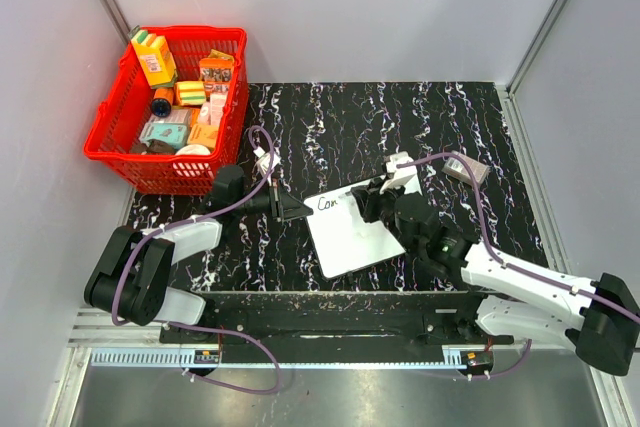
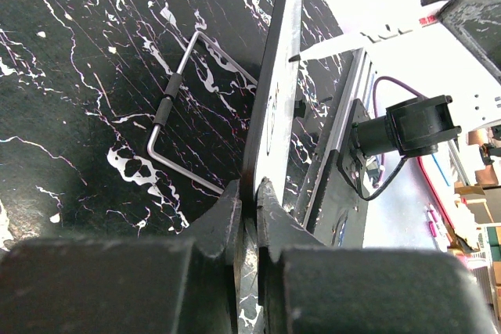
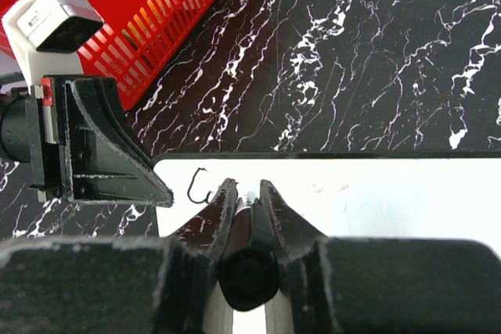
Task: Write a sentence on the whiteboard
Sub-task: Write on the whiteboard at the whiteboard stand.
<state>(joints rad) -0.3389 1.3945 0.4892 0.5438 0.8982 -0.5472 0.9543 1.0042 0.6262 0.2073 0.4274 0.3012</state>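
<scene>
The whiteboard (image 1: 350, 232) lies tilted on the black marble table, with a few dark handwritten letters (image 1: 327, 203) at its top left corner. My left gripper (image 1: 290, 209) is shut on the whiteboard's left edge (image 2: 266, 107), seen edge-on in the left wrist view between the fingertips (image 2: 249, 197). My right gripper (image 1: 368, 199) is shut on a black marker (image 3: 249, 248), its tip down on the whiteboard (image 3: 376, 201) just right of the written "Con" (image 3: 197, 187). In the right wrist view the writing after the "C" is partly hidden behind the fingers.
A red basket (image 1: 170, 107) full of small packages stands at the back left and also shows in the right wrist view (image 3: 149, 29). A small grey box (image 1: 467, 168) lies right of the board. A bent wire stand props the board up from behind.
</scene>
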